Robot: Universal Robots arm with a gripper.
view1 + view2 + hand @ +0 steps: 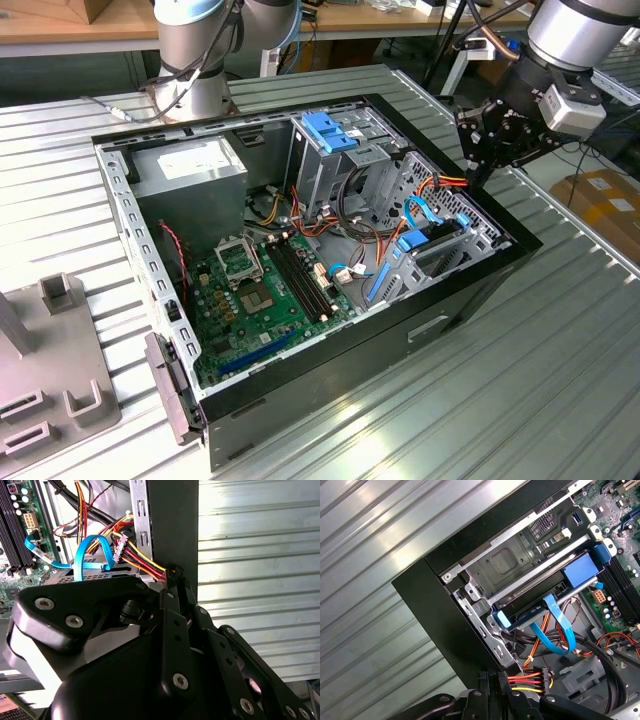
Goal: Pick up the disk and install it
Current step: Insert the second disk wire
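The disk (432, 252) lies flat in the drive bay at the front corner of the open computer case (470, 290), on the exterior view's right, with its blue side rails showing. The first wrist view shows the disk (527, 614) seated between the blue rail ends, with a blue data cable (555, 630) looping off it. My black gripper (472, 168) hovers over the case's wall just behind that bay. Its fingers are part open, with the tips (171, 577) beside a red, yellow and black wire bundle (527, 679). I cannot tell whether they touch the wires.
The case holds a green motherboard (265, 290), a grey power-supply box (190, 170) and a blue-topped drive cage (330, 135). Loose cables cross the middle. A grey fixture (45, 370) stands on the ribbed metal table (560, 340) at the exterior view's left. A second arm's base (195, 60) stands behind.
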